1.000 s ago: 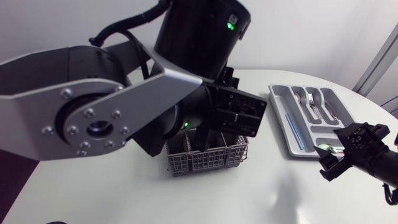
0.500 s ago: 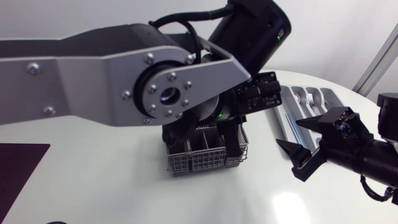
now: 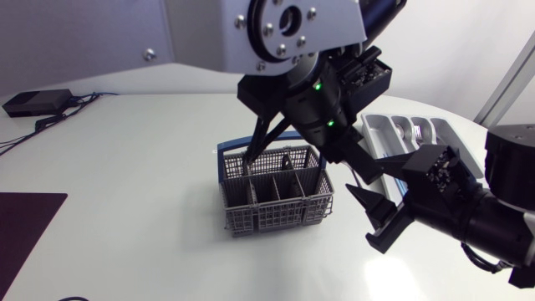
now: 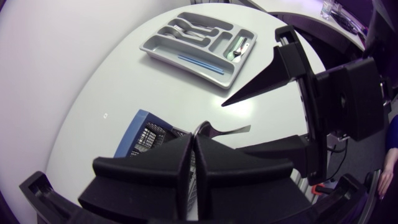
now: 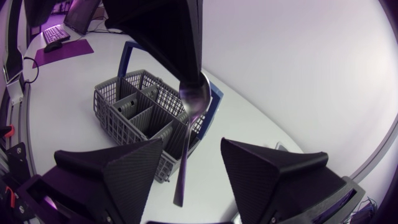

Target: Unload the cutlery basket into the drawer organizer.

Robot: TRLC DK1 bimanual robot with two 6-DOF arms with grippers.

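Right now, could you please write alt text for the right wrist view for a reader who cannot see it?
The left gripper, shut on a spoon by its bowl, holds it handle-down between the open fingers of the right gripper, which do not touch it. Behind stands a grey cutlery basket with a blue handle on the white table.

Robotics lab bench, folks!
White round table [image 3: 125, 184], a silver-grey and black robot arm [image 3: 292, 33] looming in, and just ahead of the right claw [image 5: 193, 146] a grey mesh cutlery basket with a blue handle [image 5: 134, 109]. Well beyond it sit a small black box trailing cables [image 3: 33, 102] and a dark purple mat [image 3: 21, 226].
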